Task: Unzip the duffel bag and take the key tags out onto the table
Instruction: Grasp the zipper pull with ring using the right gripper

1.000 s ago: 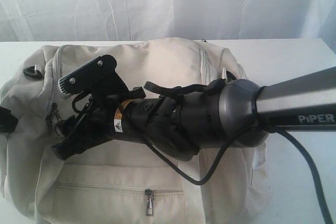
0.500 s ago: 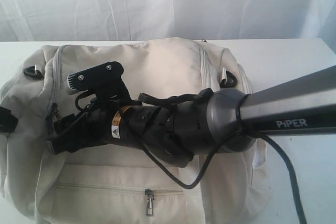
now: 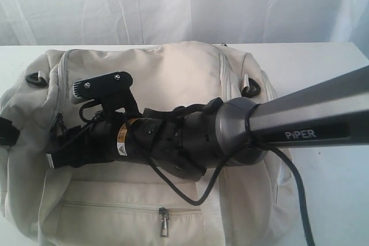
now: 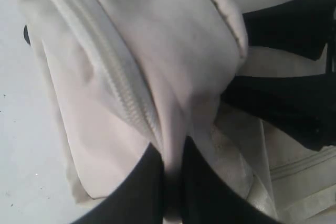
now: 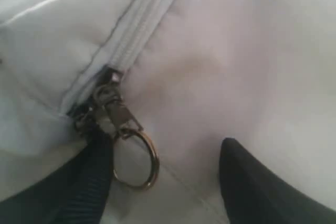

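The cream duffel bag (image 3: 179, 73) lies on the white table (image 3: 323, 67), and its top zipper looks shut. My right gripper (image 3: 55, 155) reaches across the bag to its left end. In the right wrist view it stands open (image 5: 164, 145) over the fabric. The zipper pull (image 5: 113, 106) and its metal ring (image 5: 155, 162) lie just beside one finger (image 5: 94, 182), not gripped. My left gripper (image 4: 172, 148) is shut on a fold of the bag's fabric (image 4: 173, 51) next to a zipper line (image 4: 115, 82). The key tags are hidden.
A zipped front pocket with a small metal pull (image 3: 164, 223) faces the near edge. The right arm's grey tube (image 3: 311, 119) and black cable (image 3: 288, 182) span the bag's right half. A white curtain (image 3: 184, 4) hangs behind the table.
The right arm has slid further left across the bag, bringing its gripper to the zipper at the bag's left end. The bag has not moved.
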`<state>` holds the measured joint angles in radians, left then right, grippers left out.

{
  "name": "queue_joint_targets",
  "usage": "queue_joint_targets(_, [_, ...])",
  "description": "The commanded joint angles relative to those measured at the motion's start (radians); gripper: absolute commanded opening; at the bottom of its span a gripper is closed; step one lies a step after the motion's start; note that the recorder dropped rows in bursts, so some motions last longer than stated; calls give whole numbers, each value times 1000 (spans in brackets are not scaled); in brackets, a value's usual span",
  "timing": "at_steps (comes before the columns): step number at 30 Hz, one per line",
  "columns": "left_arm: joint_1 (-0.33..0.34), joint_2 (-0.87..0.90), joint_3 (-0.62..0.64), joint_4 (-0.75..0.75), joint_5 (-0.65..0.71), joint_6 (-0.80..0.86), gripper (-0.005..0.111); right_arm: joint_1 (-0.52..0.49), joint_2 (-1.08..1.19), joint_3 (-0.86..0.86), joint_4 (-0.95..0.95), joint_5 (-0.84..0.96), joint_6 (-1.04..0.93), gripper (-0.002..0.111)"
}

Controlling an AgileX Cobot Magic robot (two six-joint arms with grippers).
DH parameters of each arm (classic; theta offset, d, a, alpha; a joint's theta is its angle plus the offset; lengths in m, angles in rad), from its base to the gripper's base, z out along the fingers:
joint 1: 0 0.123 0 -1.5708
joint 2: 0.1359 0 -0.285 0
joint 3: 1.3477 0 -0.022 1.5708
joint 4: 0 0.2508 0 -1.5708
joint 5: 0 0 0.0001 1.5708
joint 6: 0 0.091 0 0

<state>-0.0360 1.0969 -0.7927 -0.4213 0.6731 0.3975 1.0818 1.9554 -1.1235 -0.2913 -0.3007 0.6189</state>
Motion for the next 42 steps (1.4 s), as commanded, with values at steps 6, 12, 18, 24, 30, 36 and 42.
queue_joint_targets(6, [0, -14, 4, -19, 25, -4, 0, -6, 1, -5, -140, 7, 109, 29])
queue_joint_targets(12, [0, -14, 4, -19, 25, -4, 0, -6, 1, -5, -140, 7, 109, 14])
queue_joint_targets(18, [0, -14, 4, -17, 25, -4, 0, -6, 1, -5, -140, -43, 109, 6])
queue_joint_targets(24, [0, -14, 4, -17, 25, -4, 0, -6, 1, -5, -140, -37, 107, 5])
queue_joint_targets(30, [0, -14, 4, -11, 25, -4, 0, -6, -34, -5, -160, 100, 36, 29])
queue_joint_targets(36, [0, -14, 4, -11, 27, -4, 0, -69, -50, -3, -139, 141, 172, 70])
queue_joint_targets(42, [0, -14, 4, -8, 29, -4, 0, -83, -42, -5, -397, -53, 423, 70])
